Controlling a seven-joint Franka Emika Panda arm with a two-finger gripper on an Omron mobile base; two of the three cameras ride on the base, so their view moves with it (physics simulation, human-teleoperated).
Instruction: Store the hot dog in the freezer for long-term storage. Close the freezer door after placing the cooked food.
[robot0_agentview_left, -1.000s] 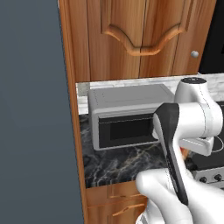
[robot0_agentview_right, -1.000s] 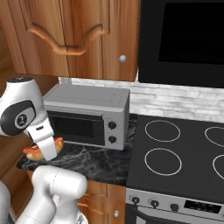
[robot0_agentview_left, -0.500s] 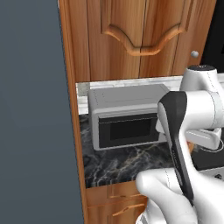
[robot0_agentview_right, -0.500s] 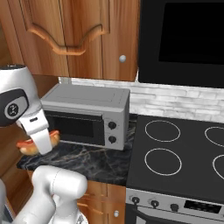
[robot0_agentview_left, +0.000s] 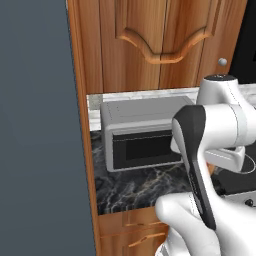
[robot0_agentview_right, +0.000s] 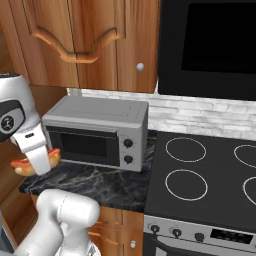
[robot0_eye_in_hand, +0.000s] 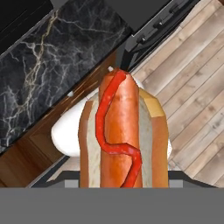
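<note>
My gripper (robot0_agentview_right: 38, 161) is shut on the hot dog (robot0_agentview_right: 21, 167), an orange-tan bun with a red sausage, and holds it in the air at the counter's left end, in front of the microwave's left side. In the hand view the hot dog (robot0_eye_in_hand: 122, 135) stands lengthwise between my fingers, with a red squiggle along the sausage, and it covers my fingertips. Down the left of the left base view runs the freezer (robot0_agentview_left: 35, 125) as a tall dark slate-grey panel. I cannot tell whether that panel is the freezer door; no handle or shelf shows.
A grey microwave (robot0_agentview_right: 97, 131) sits on the dark marble counter (robot0_agentview_right: 100, 182) under brown wooden cabinets (robot0_agentview_right: 85, 40). To its right are a black stovetop (robot0_agentview_right: 200, 175) and a black wall oven (robot0_agentview_right: 210, 45). Below the hand lie wooden floorboards (robot0_eye_in_hand: 197, 78).
The arm has swung, and in the right base view the held hot dog has moved a little left and up. The grip stays shut.
</note>
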